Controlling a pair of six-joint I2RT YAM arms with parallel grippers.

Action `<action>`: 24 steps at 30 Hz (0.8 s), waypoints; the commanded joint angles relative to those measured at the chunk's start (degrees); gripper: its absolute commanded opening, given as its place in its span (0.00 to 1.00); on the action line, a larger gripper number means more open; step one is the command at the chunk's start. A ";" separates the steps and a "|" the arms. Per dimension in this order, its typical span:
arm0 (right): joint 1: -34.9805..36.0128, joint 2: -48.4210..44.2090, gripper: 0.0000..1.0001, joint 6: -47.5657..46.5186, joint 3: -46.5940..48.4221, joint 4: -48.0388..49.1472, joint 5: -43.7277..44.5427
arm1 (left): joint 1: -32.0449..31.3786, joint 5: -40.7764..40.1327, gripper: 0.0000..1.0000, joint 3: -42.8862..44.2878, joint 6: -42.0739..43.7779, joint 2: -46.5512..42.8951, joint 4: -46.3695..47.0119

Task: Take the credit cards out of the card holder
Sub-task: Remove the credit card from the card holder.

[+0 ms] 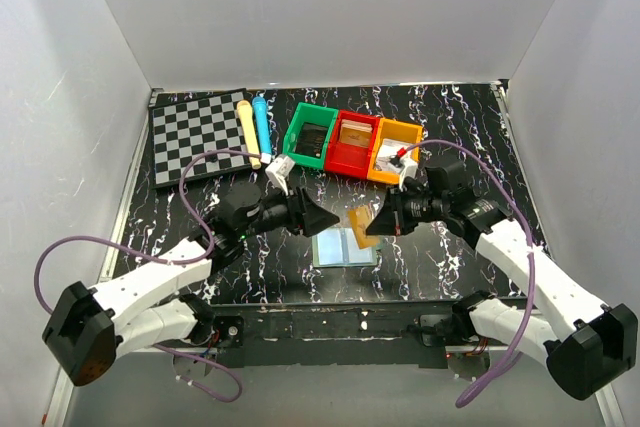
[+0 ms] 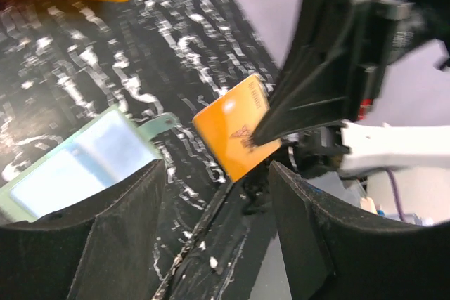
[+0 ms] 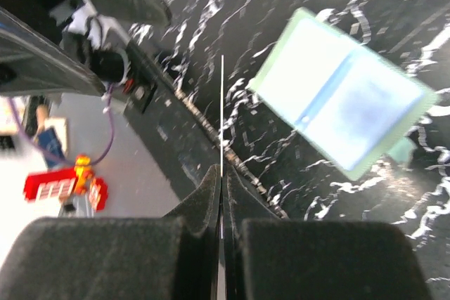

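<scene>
The pale blue card holder (image 1: 343,247) lies open and flat on the black marbled table, near the front middle. It also shows in the left wrist view (image 2: 77,163) and the right wrist view (image 3: 344,103). My right gripper (image 1: 374,223) is shut on a tan-orange credit card (image 1: 359,222) and holds it above the table, just right of the holder. In the left wrist view the card (image 2: 235,131) hangs from the right gripper's fingers. In the right wrist view the card (image 3: 222,110) shows edge-on as a thin white line. My left gripper (image 1: 325,219) is open and empty, left of the card.
Green (image 1: 311,135), red (image 1: 352,142) and orange (image 1: 393,151) bins stand in a row at the back. A checkerboard (image 1: 200,132) and two tubes (image 1: 254,127) lie at the back left. The table's front edge (image 1: 340,304) runs just before the holder.
</scene>
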 commanded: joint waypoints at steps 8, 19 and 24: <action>6.12 -0.77 0.01 -2.88 1.99 0.43 -24.98 | 0.51 23.80 0.60 -4.79 1.27 -5.27 17.91; 6.56 -1.03 0.01 -3.23 2.78 0.27 -24.99 | 0.51 34.28 0.50 -5.94 -2.61 -0.44 24.26; 6.74 -0.85 0.01 -3.23 3.40 0.09 -24.64 | 0.51 34.10 0.48 -4.35 -0.06 0.53 19.34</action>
